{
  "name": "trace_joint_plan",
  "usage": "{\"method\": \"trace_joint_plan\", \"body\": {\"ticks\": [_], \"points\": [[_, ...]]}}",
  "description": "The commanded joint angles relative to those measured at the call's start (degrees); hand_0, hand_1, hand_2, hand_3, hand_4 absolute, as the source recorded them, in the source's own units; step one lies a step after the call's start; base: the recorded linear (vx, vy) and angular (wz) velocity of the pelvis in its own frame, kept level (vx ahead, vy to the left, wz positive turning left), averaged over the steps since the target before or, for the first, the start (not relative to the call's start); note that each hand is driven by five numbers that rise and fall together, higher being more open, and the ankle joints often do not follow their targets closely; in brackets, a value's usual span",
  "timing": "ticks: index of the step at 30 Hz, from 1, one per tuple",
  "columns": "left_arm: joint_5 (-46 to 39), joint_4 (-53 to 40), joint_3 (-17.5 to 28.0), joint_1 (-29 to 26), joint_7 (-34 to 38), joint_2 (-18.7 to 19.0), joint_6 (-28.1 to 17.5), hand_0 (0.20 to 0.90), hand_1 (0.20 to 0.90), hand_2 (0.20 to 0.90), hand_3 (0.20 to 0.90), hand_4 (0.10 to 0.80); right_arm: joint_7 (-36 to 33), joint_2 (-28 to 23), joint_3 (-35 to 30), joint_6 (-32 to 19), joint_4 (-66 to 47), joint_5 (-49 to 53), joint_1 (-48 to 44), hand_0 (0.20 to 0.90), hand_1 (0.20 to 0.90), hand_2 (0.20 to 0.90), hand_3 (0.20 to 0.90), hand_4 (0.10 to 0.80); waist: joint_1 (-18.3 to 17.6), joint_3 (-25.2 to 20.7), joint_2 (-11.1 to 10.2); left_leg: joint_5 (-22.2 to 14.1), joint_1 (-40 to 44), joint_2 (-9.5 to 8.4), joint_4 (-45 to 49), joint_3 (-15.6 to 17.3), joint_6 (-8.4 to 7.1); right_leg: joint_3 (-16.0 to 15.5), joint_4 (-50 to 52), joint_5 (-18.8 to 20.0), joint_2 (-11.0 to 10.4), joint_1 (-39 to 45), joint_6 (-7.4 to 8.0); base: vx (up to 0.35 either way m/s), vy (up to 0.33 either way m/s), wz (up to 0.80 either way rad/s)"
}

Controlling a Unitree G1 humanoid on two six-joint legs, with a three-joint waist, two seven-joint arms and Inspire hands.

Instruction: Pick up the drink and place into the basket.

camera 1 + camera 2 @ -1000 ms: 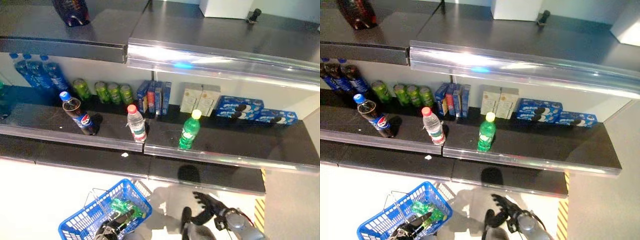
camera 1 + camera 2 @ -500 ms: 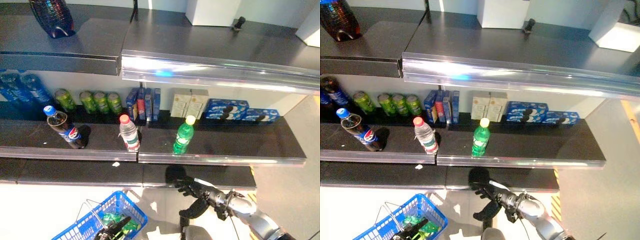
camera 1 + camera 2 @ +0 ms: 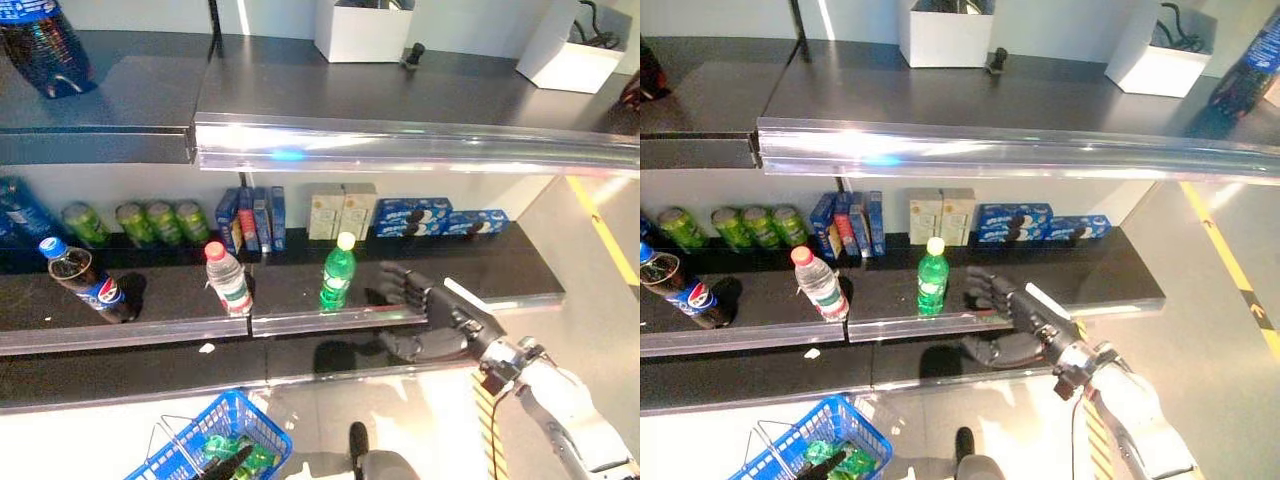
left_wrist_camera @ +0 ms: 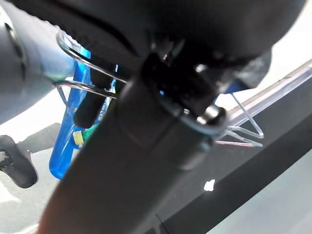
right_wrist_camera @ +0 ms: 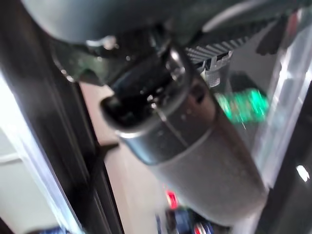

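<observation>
A green bottle with a yellow cap (image 3: 337, 272) stands upright at the front of the middle shelf (image 3: 300, 320). My right hand (image 3: 432, 312) is open with its fingers spread. It is at shelf height just right of the green bottle and apart from it. The bottle also shows in the right wrist view (image 5: 241, 105). My left hand (image 4: 161, 87) is shut on the thin wire handles (image 4: 80, 87) of the blue basket (image 3: 170, 462), which hangs low at the left. A green drink (image 3: 240, 456) lies in the basket.
On the middle shelf stand a clear bottle with a red cap (image 3: 228, 280), a cola bottle (image 3: 86, 283), green cans (image 3: 130, 222), blue boxes (image 3: 250, 218), cream boxes (image 3: 340, 210) and blue packs (image 3: 440, 216). White boxes (image 3: 362, 28) stand on the top shelf.
The camera has shifted. My right hand has risen from low near the floor to shelf height beside the green bottle. The blue basket still hangs low at the left.
</observation>
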Motion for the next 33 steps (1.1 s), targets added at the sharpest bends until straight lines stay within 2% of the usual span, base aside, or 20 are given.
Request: {"method": "trace_joint_plan", "body": {"ticks": [1,5,7,12,14,19,24,33], "points": [[1.58,-2.30,2.84,1.21,-1.90,2.44,-5.07,0.300,0.300,0.300,0.200,0.100,-7.01,2.76,-4.40,-8.97,-8.46,2.89,-1.79,0.900,0.900,0.900,0.900,0.800,-0.62,-1.88,0.19,-6.05,-3.39,0.16,10.62,0.65,3.19,-0.12,6.74,-4.72,-4.48,-0.86,3.81,0.052,0.040,-0.03],[0.35,-3.21,1.72,1.19,-1.28,1.36,-5.34,0.300,0.300,0.300,0.200,0.100,-12.40,3.76,-3.18,-10.03,-7.57,0.76,-2.51,0.900,0.900,0.900,0.900,0.800,-0.26,-1.18,0.46,-6.67,-4.37,0.22,12.37,0.50,3.31,-0.17,7.57,-5.35,-4.49,-1.10,3.29,0.035,0.030,-0.01],[-0.42,-4.04,0.12,0.95,-0.18,0.95,-5.30,0.300,0.300,0.300,0.200,0.100,-18.53,3.74,-0.79,-10.59,-6.42,-2.64,-4.51,0.900,0.900,0.900,0.900,0.800,0.69,0.05,0.78,-6.76,-5.87,0.32,14.10,-0.47,3.24,-0.37,8.37,-5.81,-4.59,-1.25,2.86,0.016,0.012,0.02],[-1.68,-4.49,-1.99,0.34,1.51,0.60,-5.30,0.300,0.300,0.300,0.200,0.100,-26.14,4.48,3.50,-11.89,-4.00,-4.35,-9.50,0.900,0.900,0.900,0.900,0.800,2.68,1.96,1.10,-6.88,-8.34,0.44,16.76,-2.26,3.07,-1.15,9.59,-6.58,-4.67,-1.58,2.14,0.025,-0.004,0.09],[-3.54,-5.22,-3.48,-0.91,2.71,0.32,-5.31,0.300,0.300,0.300,0.200,0.100,-33.06,5.57,6.11,-12.36,-2.51,-6.12,-13.41,0.900,0.900,0.900,0.900,0.800,4.18,3.93,1.24,-6.76,-11.14,0.37,18.52,-3.76,3.14,-1.54,10.71,-7.09,-4.55,-2.60,1.60,-0.059,-0.025,0.11],[-6.68,-6.48,-6.11,-3.75,3.74,0.14,-5.98,0.300,0.300,0.300,0.200,0.100,-40.29,7.42,8.99,-13.14,-0.13,-9.58,-21.22,0.900,0.900,0.900,0.900,0.800,5.26,8.45,1.70,-5.96,-16.24,0.27,20.66,-6.21,2.91,-1.80,12.54,-7.42,-4.12,-5.97,0.48,-0.159,-0.011,0.19],[-8.10,-7.46,-7.27,-4.09,2.87,0.08,-6.63,0.300,0.300,0.300,0.200,0.100,-43.51,6.39,9.93,-11.04,1.21,-10.39,-24.19,0.900,0.900,0.900,0.900,0.800,6.00,10.81,2.43,-5.41,-19.04,-0.31,22.24,-7.85,2.90,-2.14,13.49,-7.58,-4.25,-7.35,-0.09,-0.052,0.001,0.13],[-11.18,-8.66,-8.07,-5.50,1.95,0.32,-7.50,0.300,0.300,0.300,0.200,0.100,-45.20,5.66,10.99,-9.26,2.80,-13.64,-26.27,0.900,0.900,0.900,0.900,0.800,6.43,13.18,3.08,-5.03,-22.42,-1.00,25.08,-9.33,2.64,-2.29,14.25,-7.69,-4.30,-8.41,-0.56,-0.013,0.005,0.01]]}}
